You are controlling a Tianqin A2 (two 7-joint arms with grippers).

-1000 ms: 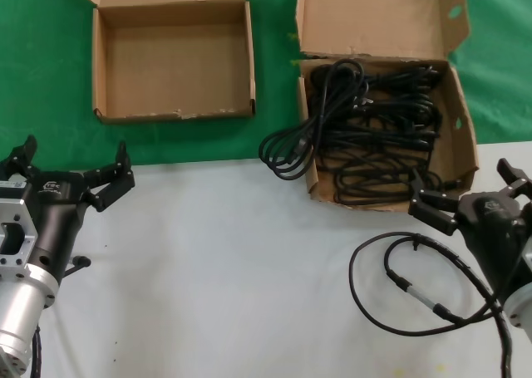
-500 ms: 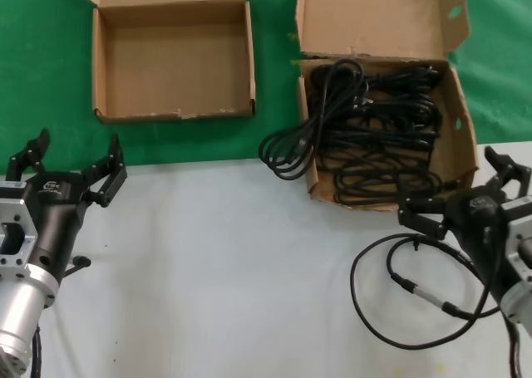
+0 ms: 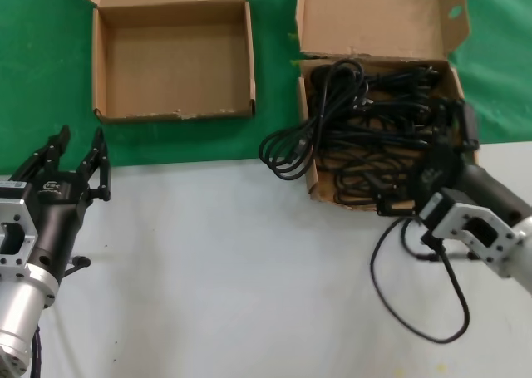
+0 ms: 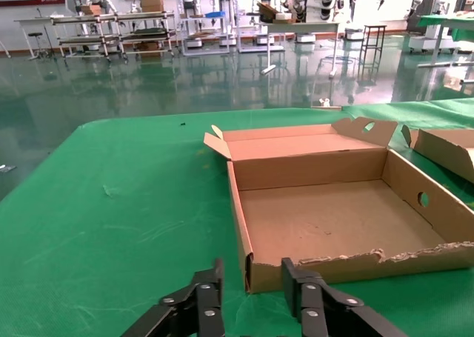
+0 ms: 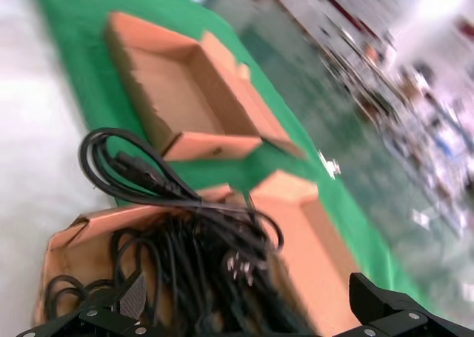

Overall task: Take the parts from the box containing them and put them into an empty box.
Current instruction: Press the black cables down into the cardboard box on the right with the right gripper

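Right gripper [image 3: 432, 158] poised fingers apart over cords [image 3: 374, 129] in larger box [image 3: 461, 104], none clamped; left gripper [image 3: 76, 158] closing, fingers slightly apart, near empty box [image 3: 98, 62].

The head view looks steeply down on the table [image 3: 233, 270] and both boxes. The left wrist view looks low and level into the empty box [image 4: 333, 218], close by. The right wrist view hangs close over the box of power cords [image 5: 200, 270], sharing the empty box beyond.
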